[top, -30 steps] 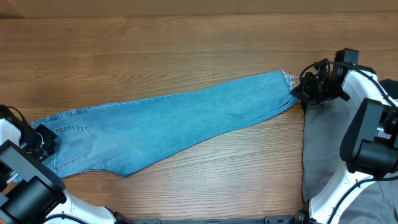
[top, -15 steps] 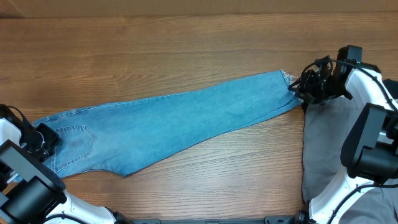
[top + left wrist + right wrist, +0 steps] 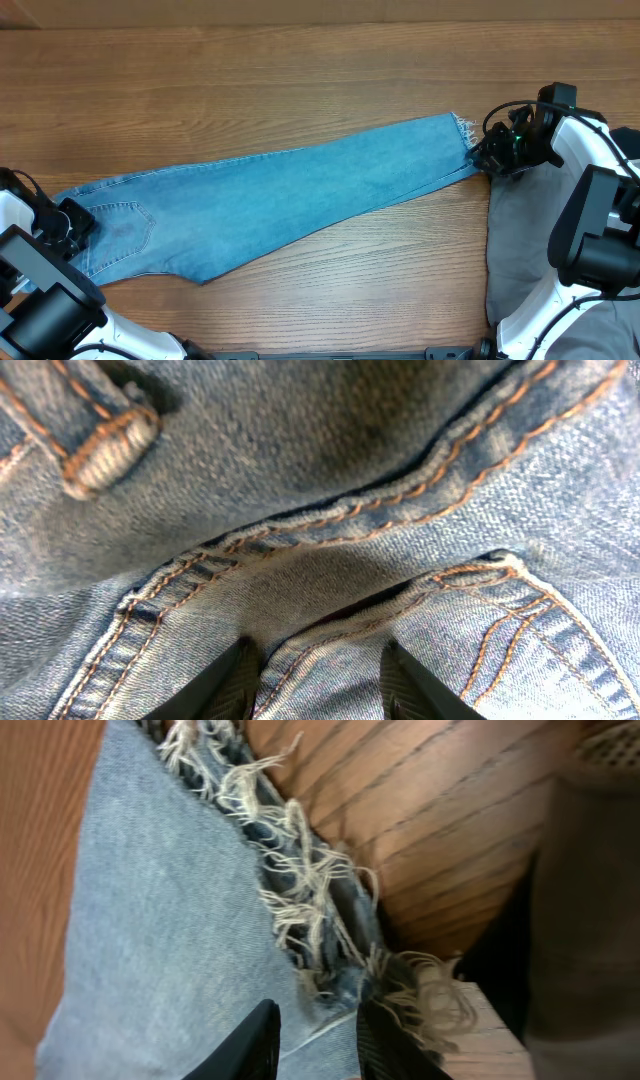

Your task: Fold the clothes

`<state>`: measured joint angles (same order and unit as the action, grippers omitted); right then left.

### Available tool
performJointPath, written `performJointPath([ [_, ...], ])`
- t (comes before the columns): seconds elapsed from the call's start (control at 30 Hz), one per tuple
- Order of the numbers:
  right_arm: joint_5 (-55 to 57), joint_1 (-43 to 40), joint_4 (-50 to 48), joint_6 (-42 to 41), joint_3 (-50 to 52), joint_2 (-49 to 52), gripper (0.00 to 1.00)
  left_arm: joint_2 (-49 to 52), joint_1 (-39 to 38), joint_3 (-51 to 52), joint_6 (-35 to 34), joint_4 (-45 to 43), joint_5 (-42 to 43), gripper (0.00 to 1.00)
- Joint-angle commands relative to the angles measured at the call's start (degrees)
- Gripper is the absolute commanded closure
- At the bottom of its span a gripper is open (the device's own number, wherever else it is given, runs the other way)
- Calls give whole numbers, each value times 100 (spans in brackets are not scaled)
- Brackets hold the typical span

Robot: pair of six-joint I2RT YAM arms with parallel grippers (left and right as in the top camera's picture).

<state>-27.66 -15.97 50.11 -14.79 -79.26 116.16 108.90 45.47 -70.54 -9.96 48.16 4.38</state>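
Note:
The light blue jeans (image 3: 280, 195) lie flat in a long strip across the table. The waist and a stitched back pocket (image 3: 125, 220) are at the left, and the frayed hem (image 3: 462, 128) is at the right. My left gripper (image 3: 72, 225) is at the waist end. In the left wrist view it is open (image 3: 318, 682), its fingers astride a seamed denim fold (image 3: 330, 490). My right gripper (image 3: 488, 158) sits at the hem's lower corner. It stands open (image 3: 320, 1042) over the frayed edge (image 3: 300, 890). Grey trousers (image 3: 520, 230) lie under the right arm.
The bare wooden table (image 3: 300, 70) stretches behind the jeans and in front of them. The right arm's white body (image 3: 600, 220) rises over the grey trousers (image 3: 585, 920) at the right edge. The left arm's base fills the lower left corner.
The right gripper has shifted slightly toward me at the hem, and its jaws have parted. The jeans and the left arm have not visibly moved.

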Motion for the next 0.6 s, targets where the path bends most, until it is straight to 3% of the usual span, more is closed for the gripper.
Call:
performJointPath([
  [0.0, -234, 61, 61, -48, 44, -131, 73, 63, 24, -50, 57, 35, 15, 56],
  [0.37, 452, -291, 1241, 164, -734, -911, 67, 63, 24, -50, 57, 37, 15, 55],
  [0.57, 468, 170, 474, -380, 48, -833, 67, 63, 24, -50, 57, 74, 15, 55],
])
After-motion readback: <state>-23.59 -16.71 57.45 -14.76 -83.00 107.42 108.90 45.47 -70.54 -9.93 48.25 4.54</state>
